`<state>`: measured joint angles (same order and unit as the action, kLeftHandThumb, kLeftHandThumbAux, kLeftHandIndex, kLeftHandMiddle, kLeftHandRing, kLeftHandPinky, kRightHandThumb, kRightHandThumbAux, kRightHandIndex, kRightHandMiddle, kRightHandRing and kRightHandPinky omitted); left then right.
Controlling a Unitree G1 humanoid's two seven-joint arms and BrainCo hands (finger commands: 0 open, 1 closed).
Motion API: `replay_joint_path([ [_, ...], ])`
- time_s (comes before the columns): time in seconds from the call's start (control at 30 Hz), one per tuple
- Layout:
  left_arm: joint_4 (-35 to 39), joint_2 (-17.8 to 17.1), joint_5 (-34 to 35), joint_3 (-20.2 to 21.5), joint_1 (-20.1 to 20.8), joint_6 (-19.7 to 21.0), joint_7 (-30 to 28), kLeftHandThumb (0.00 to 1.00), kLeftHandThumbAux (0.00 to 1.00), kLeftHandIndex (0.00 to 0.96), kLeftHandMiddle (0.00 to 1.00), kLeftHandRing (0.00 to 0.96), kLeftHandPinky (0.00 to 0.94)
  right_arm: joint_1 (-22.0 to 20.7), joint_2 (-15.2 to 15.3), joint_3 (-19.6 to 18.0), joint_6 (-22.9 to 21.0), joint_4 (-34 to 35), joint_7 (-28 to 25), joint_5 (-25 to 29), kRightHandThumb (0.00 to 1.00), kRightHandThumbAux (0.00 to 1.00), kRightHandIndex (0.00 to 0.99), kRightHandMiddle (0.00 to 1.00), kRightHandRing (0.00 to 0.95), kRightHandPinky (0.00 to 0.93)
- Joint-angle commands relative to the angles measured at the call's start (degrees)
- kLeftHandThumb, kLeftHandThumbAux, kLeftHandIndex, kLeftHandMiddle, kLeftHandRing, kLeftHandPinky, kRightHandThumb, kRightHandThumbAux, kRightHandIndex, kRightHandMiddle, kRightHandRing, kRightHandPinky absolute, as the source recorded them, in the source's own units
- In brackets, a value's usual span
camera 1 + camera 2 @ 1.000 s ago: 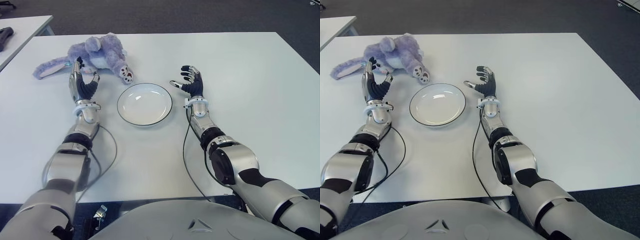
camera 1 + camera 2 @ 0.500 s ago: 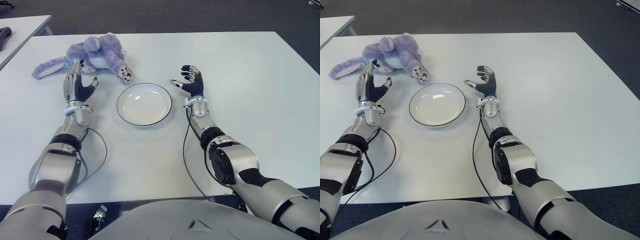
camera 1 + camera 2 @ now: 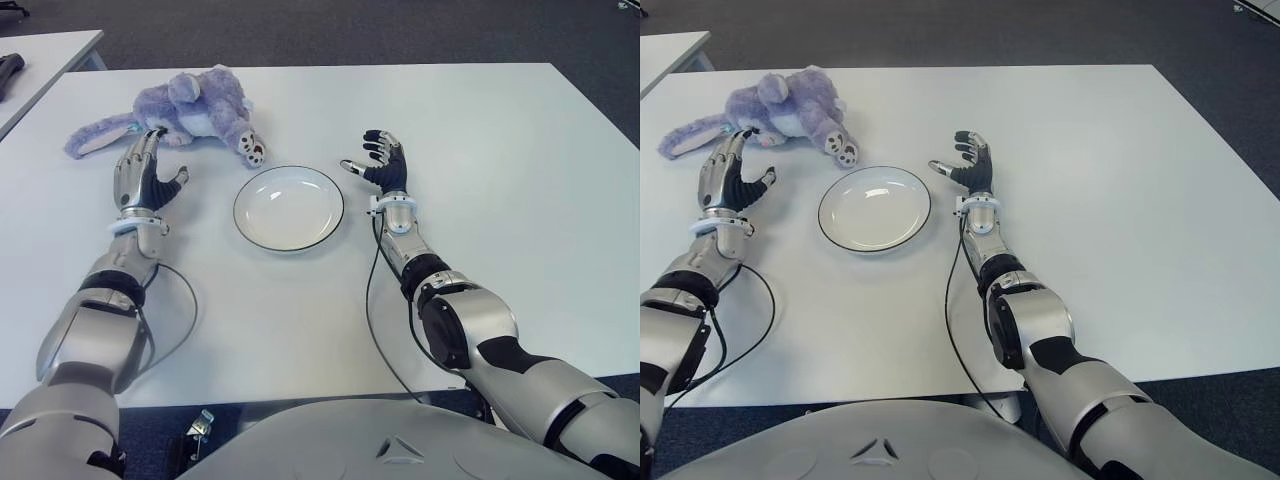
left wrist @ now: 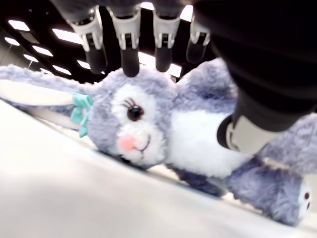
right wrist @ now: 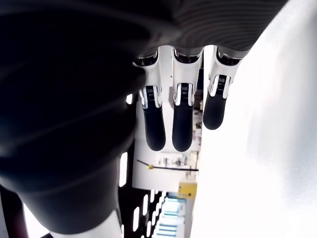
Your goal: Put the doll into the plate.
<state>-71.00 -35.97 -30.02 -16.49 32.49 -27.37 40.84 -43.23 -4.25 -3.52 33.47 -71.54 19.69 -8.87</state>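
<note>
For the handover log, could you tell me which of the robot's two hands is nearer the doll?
The left hand: its open fingers reach beside the purple doll, while the right hand shows past the plate.

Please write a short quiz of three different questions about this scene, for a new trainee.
1. True or false: the doll already lies in the plate.
2. Which hand is nearest the doll? A) left hand B) right hand
3. Fill in: the plate shows between the two ____.

Key: 1. False; the doll lies on the table, beyond the plate toward the robot's left. 2. A; it is open and holds nothing. 3. hands.
</note>
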Motion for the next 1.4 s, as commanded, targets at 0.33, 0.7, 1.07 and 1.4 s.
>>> replay_joint_path([
  [0.33, -3.39, -1.0, -8.33, -8.35, -2.23, 3.1, 0.63, 0.438, 0.632, 0.003, 0.081, 0.076, 0.026, 12.75, -4.88, 0.29, -2.38, -6.53, 0.38, -0.93, 0.0, 0.964, 0.277, 0.285, 0.281, 0.216],
  [0.7, -3.31, -2.51, -11.94, -12.49, 1.0, 4.23, 1.05, 0.42, 0.606, 0.0, 0.092, 0.088, 0.031, 12.69, -4.84, 0.5, -2.25, -6.49, 0.77, -1.18, 0.0, 0.956, 0.285, 0.295, 0.295, 0.245],
  [1.07, -1.9, -3.36, -15.62, -16.35, 4.99, 4.44, 0.19, 0.401, 0.588, 0.012, 0.099, 0.083, 0.03, 12.68, -4.54, 0.16, -2.34, -6.51, -0.21, -0.78, 0.0, 0.965, 0.275, 0.294, 0.288, 0.234],
  [1.4, -1.18, -3.48, -17.22, -18.17, 11.56, 4.23, -4.78, 0.368, 0.548, 0.0, 0.082, 0.065, 0.002, 12.53, -4.17, 0.21, -2.86, -6.54, -0.33, -0.9, 0.0, 0.944, 0.282, 0.298, 0.289, 0.228],
])
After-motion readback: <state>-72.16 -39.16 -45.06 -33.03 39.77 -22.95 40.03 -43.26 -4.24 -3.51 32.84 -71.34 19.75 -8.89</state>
